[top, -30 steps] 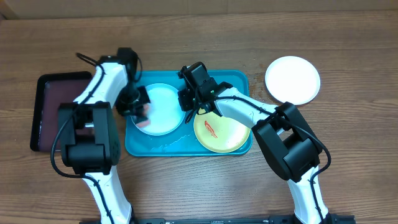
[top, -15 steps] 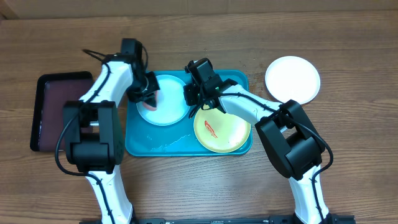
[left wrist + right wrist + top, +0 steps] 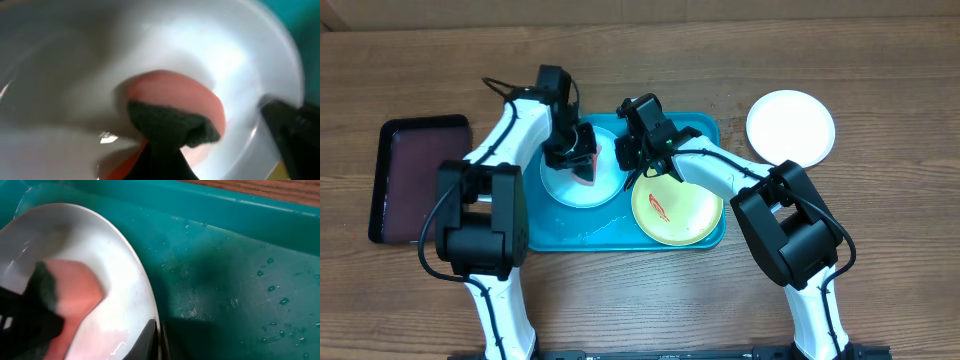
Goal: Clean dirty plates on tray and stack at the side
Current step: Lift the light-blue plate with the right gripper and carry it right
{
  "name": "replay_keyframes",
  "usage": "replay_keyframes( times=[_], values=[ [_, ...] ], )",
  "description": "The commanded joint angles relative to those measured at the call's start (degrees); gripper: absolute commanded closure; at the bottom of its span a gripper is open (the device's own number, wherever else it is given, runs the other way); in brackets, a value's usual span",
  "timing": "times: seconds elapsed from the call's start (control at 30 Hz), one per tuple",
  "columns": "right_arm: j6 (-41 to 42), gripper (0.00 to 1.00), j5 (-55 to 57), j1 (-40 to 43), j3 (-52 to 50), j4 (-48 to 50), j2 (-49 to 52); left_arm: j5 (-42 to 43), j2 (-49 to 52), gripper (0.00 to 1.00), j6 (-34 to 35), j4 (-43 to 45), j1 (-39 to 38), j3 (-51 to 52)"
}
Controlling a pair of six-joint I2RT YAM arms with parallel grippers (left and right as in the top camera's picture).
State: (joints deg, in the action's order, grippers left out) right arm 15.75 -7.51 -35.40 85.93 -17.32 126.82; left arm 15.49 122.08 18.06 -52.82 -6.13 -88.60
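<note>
Wooden tabletop (image 3: 620, 300), turquoise tray (image 3: 705, 125) mid-frame: scrubbing step, left hand (image 3: 582, 150) gripping a pink sponge (image 3: 590, 166) on the tray's light blue plate (image 3: 560, 185), right hand (image 3: 632, 160) pinching its rim; next, likely, a lift onto the white plate (image 3: 790, 127).

Overhead cam: fixed, straight down, far off, whole tray in frame. L wrist cam: v. close, blurred, filled by plate (image 3: 200, 40) + sponge (image 3: 175, 100). R wrist cam: close, low angle across tray (image 3: 225, 280) floor. All 3 views share plate + sponge.
</note>
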Motion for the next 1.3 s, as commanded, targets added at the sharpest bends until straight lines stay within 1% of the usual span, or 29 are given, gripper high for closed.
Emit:
replay_keyframes(
  times=[0.0, 0.17, 0.3, 0.57, 0.67, 0.77, 0.83, 0.9, 1.0, 1.17, 1.27],
  values=[
    [-0.7, 0.96, 0.0, -0.5, -0.2, -0.9, 1.4, 0.4, 1.5, 0.96, -3.6, -3.6, 2.7, -1.2],
    [-0.7, 0.96, 1.2, -0.5, -0.2, -0.9, 1.4, -0.5, 1.2, 0.96, -5.2, -9.2, 5.9, -1.7],
    [-0.7, 0.96, 1.9, -0.5, -0.2, -1.3, 1.4, -6.7, -1.9, 0.96, -1.8, -10.2, 9.3, -1.7],
    [-0.7, 0.96, 1.9, -0.5, -0.2, -1.5, 1.4, -7.1, -17.6, 0.96, -1.7, -5.7, 15.2, -1.7],
    [-0.7, 0.96, 1.9, -0.6, -0.2, -1.3, 1.3, -7.3, -23.0, 0.96, 0.0, -4.4, 17.7, -1.7],
    [-4.3, 0.96, 1.9, -1.1, 0.3, -1.2, 0.2, -13.7, -26.6, 0.96, 4.6, -5.7, 21.3, -1.7],
    [-8.8, 0.96, 2.9, -1.9, 0.6, -1.3, -1.8, -18.8, -27.2, 0.96, 8.0, -7.4, 23.3, -1.6],
    [-11.9, 0.96, 7.1, -3.1, 1.1, -1.8, -4.1, -22.2, -27.0, 0.96, 10.6, -9.0, 24.9, -1.6],
    [-17.3, 0.96, 18.4, -6.1, 1.6, -2.2, -7.9, -22.7, -26.4, 0.96, 12.0, -10.3, 27.2, -1.5],
    [-31.1, 0.96, 45.4, -12.8, 1.6, 1.4, -13.1, -22.9, -26.0, 0.96, 12.0, -10.2, 29.1, -1.5],
    [-40.6, 0.96, 57.6, -16.2, 1.6, 6.1, -14.3, -23.0, -25.8, 0.96, 12.0, -10.0, 29.4, -1.5]
  ],
)
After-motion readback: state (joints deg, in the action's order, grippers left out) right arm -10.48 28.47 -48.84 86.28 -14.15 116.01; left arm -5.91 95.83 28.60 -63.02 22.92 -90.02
